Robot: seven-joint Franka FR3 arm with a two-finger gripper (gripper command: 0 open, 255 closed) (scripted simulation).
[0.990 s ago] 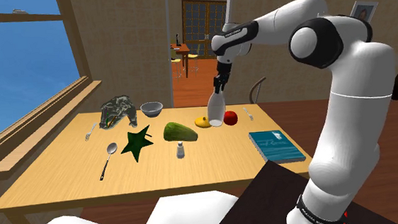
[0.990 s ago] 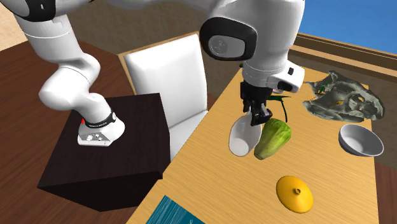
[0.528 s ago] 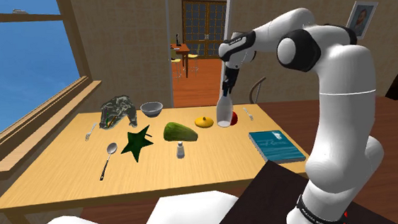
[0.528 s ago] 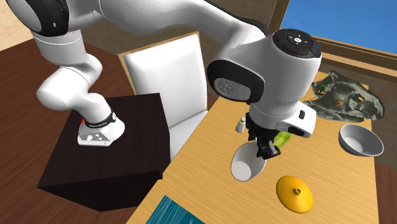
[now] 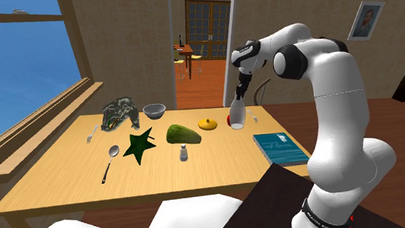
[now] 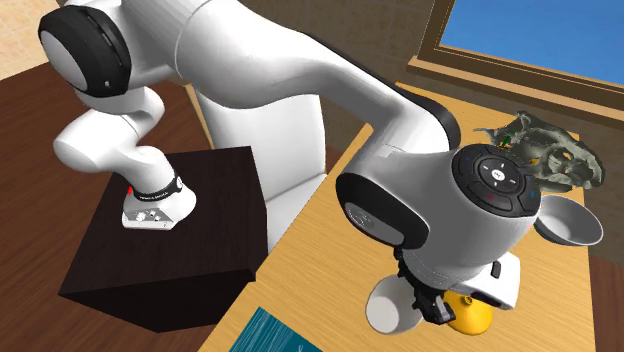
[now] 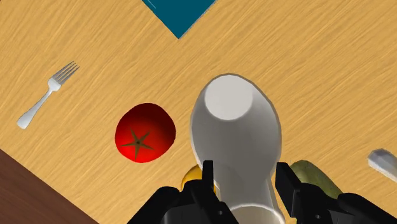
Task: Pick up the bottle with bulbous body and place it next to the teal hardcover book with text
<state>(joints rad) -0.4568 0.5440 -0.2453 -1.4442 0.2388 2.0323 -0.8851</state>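
Observation:
A white bottle with a bulbous body (image 5: pixel 237 116) hangs upright above the wooden table (image 5: pixel 68 179), held by its neck in my shut gripper (image 5: pixel 240 93). In the wrist view the black fingers (image 7: pixel 207 175) clasp the bottle (image 7: pixel 235 140) from both sides, its round base pointing down at the table. The teal hardcover book (image 5: pixel 281 148) lies near the table's corner, to the shoulder view's right of the bottle; a corner of the book (image 7: pixel 181 14) shows beyond the bottle. In the second exterior view the bottle (image 6: pixel 390 305) hangs below the hand, near the book (image 6: pixel 275 335).
A red tomato (image 7: pixel 145 132) and a fork (image 7: pixel 48 95) lie below the gripper. An orange fruit (image 5: pixel 207 123), green vegetable (image 5: pixel 183 134), salt shaker (image 5: pixel 184 153), green star (image 5: pixel 139 145), spoon (image 5: pixel 110 162), bowl (image 5: pixel 154 110) and grey-green figure (image 5: pixel 120 112) spread across the table. A white chair (image 5: pixel 164 224) stands at the near edge.
The arm has carried the bottle toward the shoulder view's right, past the orange fruit to beside the tomato, closer to the book. The grip stayed shut.

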